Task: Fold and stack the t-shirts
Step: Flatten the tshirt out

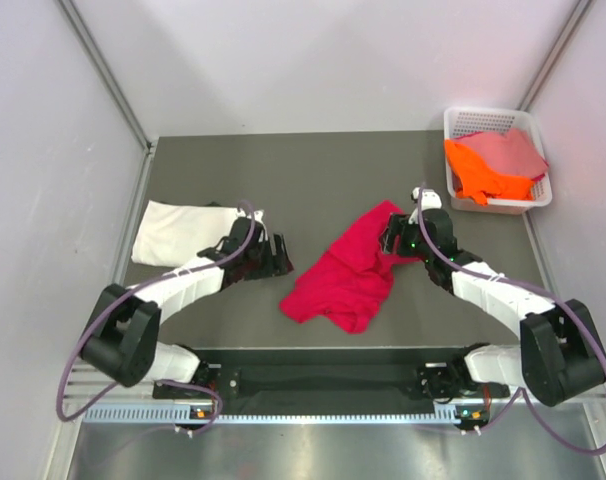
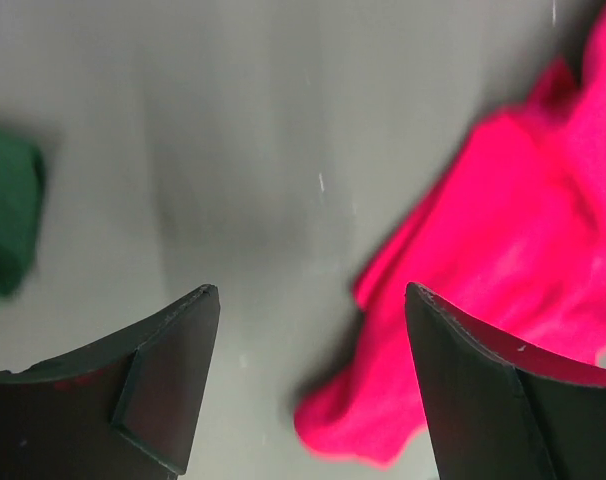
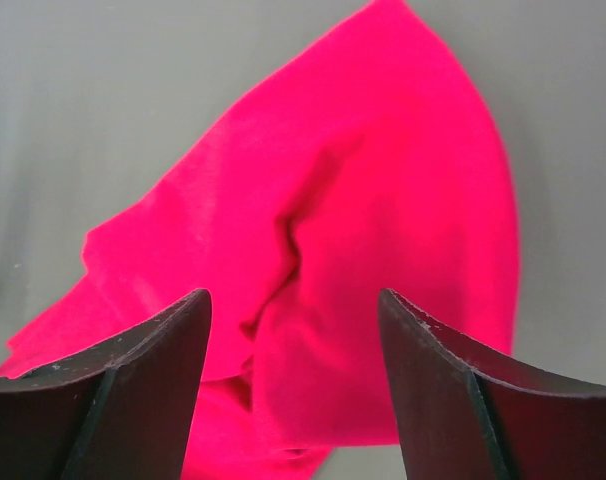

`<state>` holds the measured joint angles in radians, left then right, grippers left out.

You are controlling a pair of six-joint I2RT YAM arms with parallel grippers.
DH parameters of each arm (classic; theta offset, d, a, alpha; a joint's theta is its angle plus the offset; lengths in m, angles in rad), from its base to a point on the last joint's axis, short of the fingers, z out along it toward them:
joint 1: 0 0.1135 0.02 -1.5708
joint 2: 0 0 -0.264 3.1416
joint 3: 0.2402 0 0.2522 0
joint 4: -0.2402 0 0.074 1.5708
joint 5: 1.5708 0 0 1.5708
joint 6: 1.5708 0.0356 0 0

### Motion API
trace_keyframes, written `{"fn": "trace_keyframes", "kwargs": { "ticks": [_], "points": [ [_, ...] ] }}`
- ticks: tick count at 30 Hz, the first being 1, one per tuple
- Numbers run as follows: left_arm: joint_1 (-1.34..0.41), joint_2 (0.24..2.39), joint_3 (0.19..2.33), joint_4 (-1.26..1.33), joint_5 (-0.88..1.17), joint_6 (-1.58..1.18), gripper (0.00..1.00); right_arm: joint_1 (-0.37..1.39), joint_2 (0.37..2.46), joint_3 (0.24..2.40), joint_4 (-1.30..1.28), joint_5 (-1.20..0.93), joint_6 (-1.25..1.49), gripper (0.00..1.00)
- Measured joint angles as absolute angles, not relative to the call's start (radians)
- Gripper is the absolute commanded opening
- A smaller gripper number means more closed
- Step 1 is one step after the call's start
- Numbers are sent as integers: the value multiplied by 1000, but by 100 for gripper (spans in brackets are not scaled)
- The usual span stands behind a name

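Observation:
A crumpled crimson-red t-shirt (image 1: 348,268) lies in the middle of the dark table. A folded cream-white t-shirt (image 1: 179,230) lies at the left. My left gripper (image 1: 280,259) is open and empty, just left of the red shirt, whose edge shows in its wrist view (image 2: 483,290). My right gripper (image 1: 391,238) is open over the red shirt's upper right part, which fills its wrist view (image 3: 333,250); its jaws stand apart with cloth between and below them. Orange (image 1: 483,172) and dusty pink (image 1: 511,150) t-shirts lie in the basket.
A white lattice basket (image 1: 461,122) stands at the back right corner of the table. Grey walls close in the left, back and right sides. A dark green patch (image 2: 8,220) shows at the left of the left wrist view.

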<state>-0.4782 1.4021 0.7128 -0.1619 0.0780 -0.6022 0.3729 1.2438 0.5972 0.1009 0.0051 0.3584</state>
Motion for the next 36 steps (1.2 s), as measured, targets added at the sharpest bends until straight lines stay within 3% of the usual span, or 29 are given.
{"fn": "trace_keyframes", "kwargs": {
  "ticks": [10,14,18,21,22,25,26,29,32,36],
  "points": [
    [-623,1281,607,-277,150,-599,77,373,1244,597,81,57,359,66],
    [-633,1295,590,-270,193,-600,75,373,1244,597,81,70,358,81],
    [-672,1309,571,-215,279,-609,70,373,1253,598,82,98,359,84],
    [-690,1313,548,-163,344,-620,51,373,1308,612,76,113,359,83],
    [-691,1314,543,-151,362,-624,34,373,1334,624,67,116,360,82],
    [-692,1314,534,-121,409,-630,11,373,1398,652,43,120,360,67],
    [-691,1314,534,-112,424,-629,4,373,1419,663,37,120,360,48],
    [-692,1314,544,-114,439,-626,0,373,1453,678,28,118,363,18],
    [-672,1319,580,-143,435,-622,0,373,1453,680,21,124,368,2],
    [-538,1333,635,-161,472,-622,0,373,1431,683,11,155,378,0]
  ]
}}
